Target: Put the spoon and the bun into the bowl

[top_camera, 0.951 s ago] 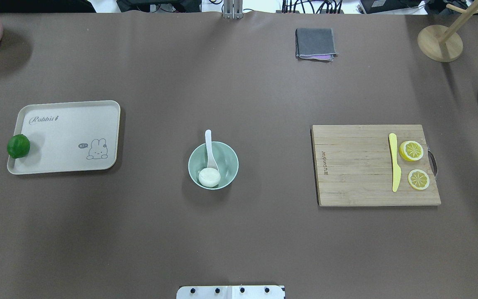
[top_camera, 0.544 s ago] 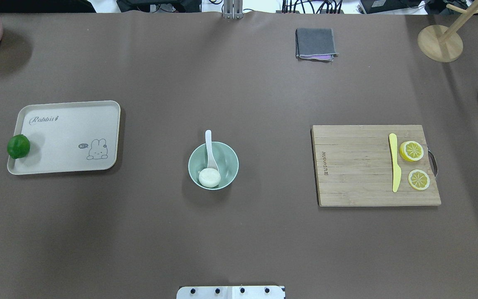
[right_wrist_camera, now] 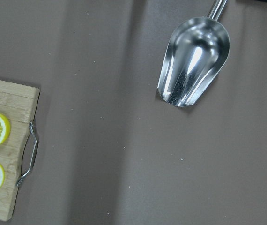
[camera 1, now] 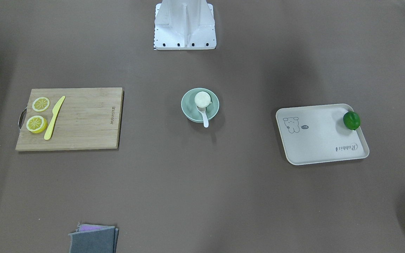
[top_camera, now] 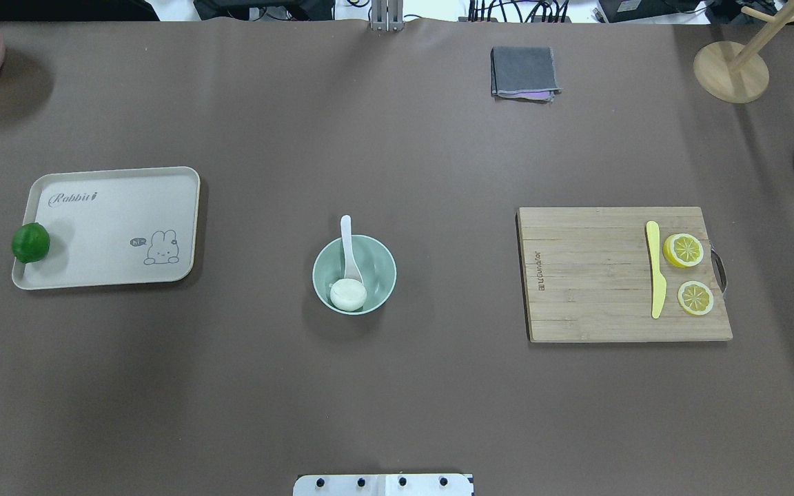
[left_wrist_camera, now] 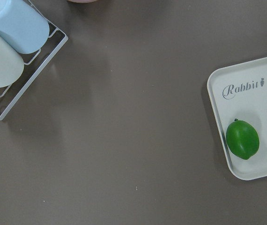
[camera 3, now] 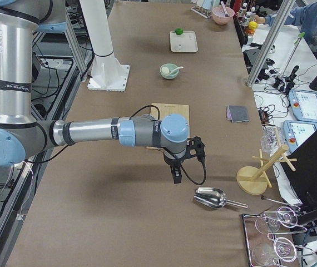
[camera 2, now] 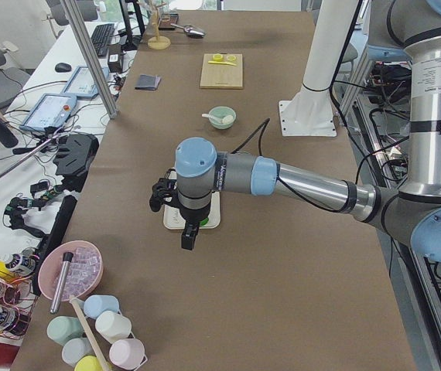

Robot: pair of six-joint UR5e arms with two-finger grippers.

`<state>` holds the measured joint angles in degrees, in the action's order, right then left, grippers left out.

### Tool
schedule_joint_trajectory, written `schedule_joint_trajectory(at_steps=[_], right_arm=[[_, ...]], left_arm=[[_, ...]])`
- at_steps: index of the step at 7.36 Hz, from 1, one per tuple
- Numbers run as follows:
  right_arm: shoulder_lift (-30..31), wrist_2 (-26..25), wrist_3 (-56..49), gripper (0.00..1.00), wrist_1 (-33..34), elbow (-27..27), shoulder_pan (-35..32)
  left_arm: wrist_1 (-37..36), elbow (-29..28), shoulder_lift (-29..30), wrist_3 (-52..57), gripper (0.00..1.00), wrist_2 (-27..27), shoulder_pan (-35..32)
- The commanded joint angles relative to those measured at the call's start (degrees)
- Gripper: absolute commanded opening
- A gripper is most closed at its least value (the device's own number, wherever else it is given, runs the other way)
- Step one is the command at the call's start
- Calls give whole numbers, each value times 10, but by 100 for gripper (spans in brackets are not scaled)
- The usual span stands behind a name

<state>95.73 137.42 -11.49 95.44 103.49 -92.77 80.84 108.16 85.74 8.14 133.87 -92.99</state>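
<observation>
Brown surface: bun [top_camera: 348,294] and spoon [top_camera: 347,242] in bowl [top_camera: 381,274] | my left end effector [camera 2: 187,238], right end effector [camera 3: 176,174]: cannot tell wide or narrow | park both clear.

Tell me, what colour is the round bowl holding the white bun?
Pale mint green, plain and unpatterned; the round smooth bowl shows best in the overhead exterior view.
</observation>
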Motion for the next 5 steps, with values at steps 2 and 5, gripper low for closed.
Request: schedule_joint_trajectory(at_steps=[2, 5], right_arm=[[-5, -3, 5, 100, -1, -7, 0], [2, 0, 5, 100, 0, -7, 0]], left_arm=[[1, -23, 1, -1, 98, 0, 1], [47, -40, 5, -4, 98, 1, 4]])
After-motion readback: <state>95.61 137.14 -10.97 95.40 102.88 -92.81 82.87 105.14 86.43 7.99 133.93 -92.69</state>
